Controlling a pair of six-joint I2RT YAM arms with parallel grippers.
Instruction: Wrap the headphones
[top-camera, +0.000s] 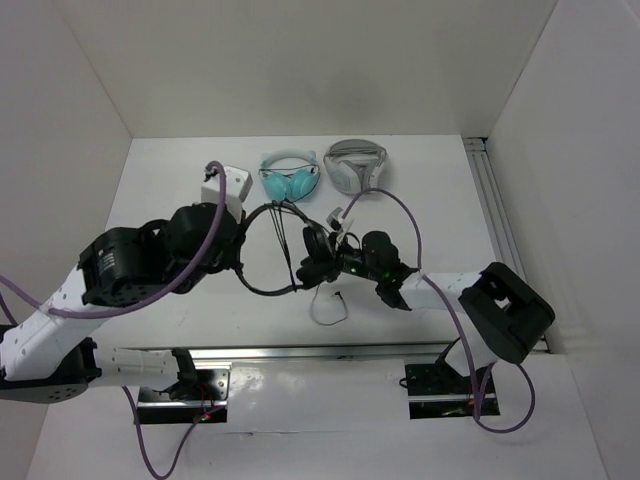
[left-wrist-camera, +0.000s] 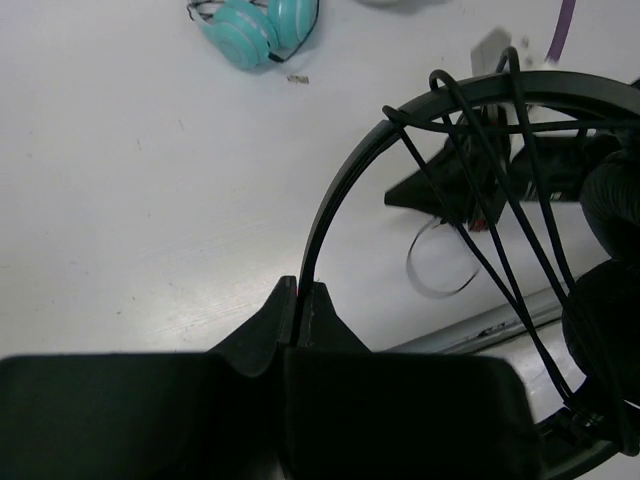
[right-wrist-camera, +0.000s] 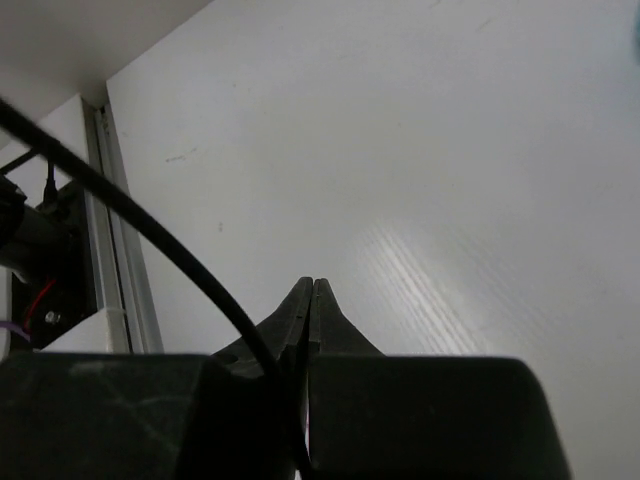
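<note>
The black headphones (top-camera: 283, 207) hang above the table between my two arms, with their thin cable (left-wrist-camera: 497, 215) strung several times across the headband (left-wrist-camera: 345, 175). My left gripper (left-wrist-camera: 300, 290) is shut on the headband's left end; from above it (top-camera: 240, 250) sits left of the loop. The round earcups (left-wrist-camera: 605, 310) are at the right edge of the left wrist view. My right gripper (top-camera: 312, 266) is by the earcups (top-camera: 315, 241). In the right wrist view its tips (right-wrist-camera: 312, 285) are shut, and a length of cable (right-wrist-camera: 140, 225) runs down into the base of the jaws.
Teal headphones (top-camera: 290, 178) and white-grey headphones (top-camera: 355, 165) lie at the back of the table. The free end of the black headphones' cable hangs in a loop (top-camera: 328, 305) under the right gripper. A metal rail (top-camera: 495, 200) runs along the right wall.
</note>
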